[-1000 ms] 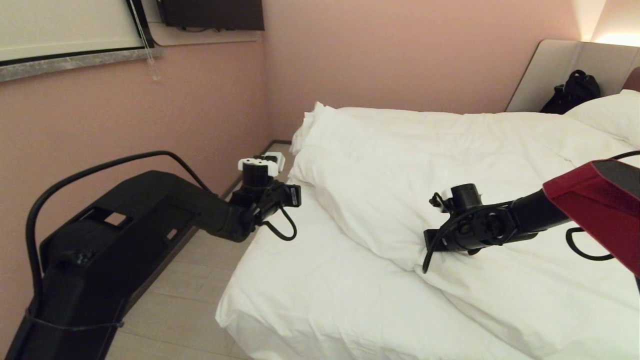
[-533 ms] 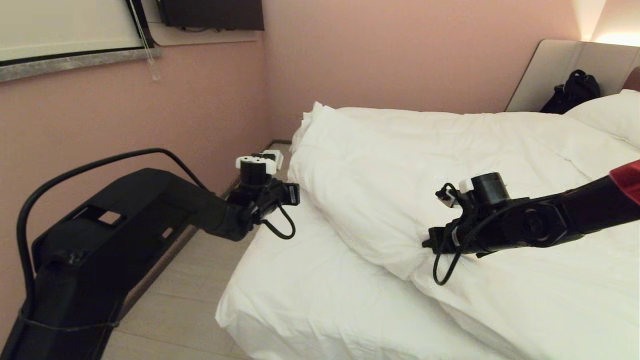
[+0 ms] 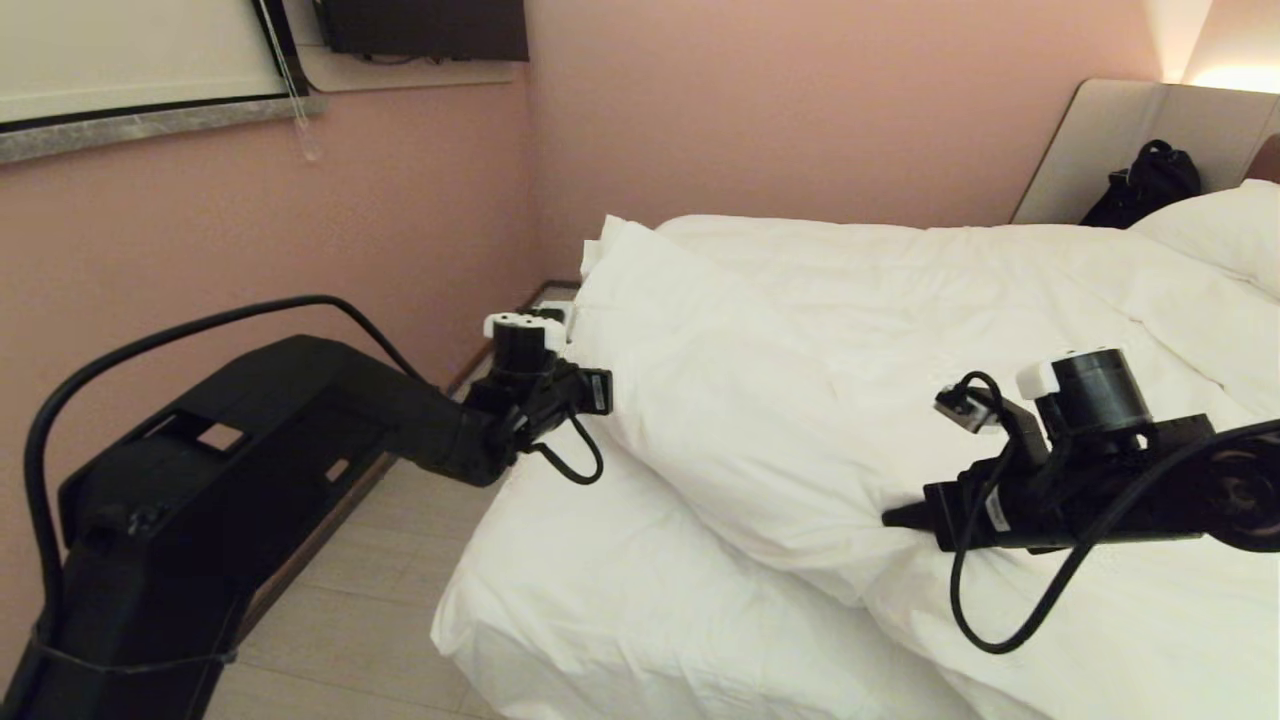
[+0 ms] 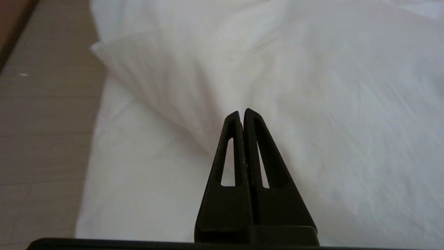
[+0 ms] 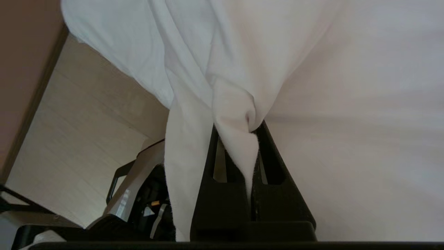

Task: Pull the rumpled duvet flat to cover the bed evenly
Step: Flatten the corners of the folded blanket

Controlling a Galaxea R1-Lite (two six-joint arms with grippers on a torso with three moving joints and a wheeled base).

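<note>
The puffy white duvet lies bunched over the far part of the bed, leaving bare sheet at the near left. My right gripper is low over the duvet's near edge, shut on a pinched fold of it that hangs between the fingers. At the bed's left side, my left gripper is shut, its tips just above the duvet's side edge. No cloth shows between those fingers.
A pink wall runs close along the bed's left, with a narrow strip of floor between. A pillow lies at the far right. A black bag leans against the headboard.
My right gripper has drawn back to the right and nearer, carrying the duvet's edge with it. The duvet's left edge has stretched straighter. The left gripper has barely shifted.
</note>
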